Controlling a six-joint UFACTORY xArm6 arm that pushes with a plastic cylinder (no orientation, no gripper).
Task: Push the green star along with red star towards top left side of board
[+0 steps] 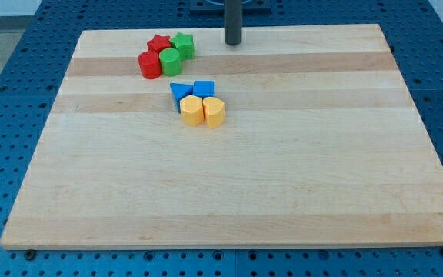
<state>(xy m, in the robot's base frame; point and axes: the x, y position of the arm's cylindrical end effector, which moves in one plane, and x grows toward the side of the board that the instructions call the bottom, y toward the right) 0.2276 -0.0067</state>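
The green star (183,44) sits near the view's top, left of centre, touching the red star (158,44) on its left. Just below them are a green cylinder (170,62) and a red cylinder (150,65), all packed in one cluster. My tip (232,43) rests on the board near the top edge, to the right of the green star with a gap of about a block's width between them.
A second cluster lies below: a blue triangle (180,94), a blue cube (204,89), a yellow block (192,111) and a yellow heart (214,112). The wooden board (229,185) lies on a blue perforated table (6,115).
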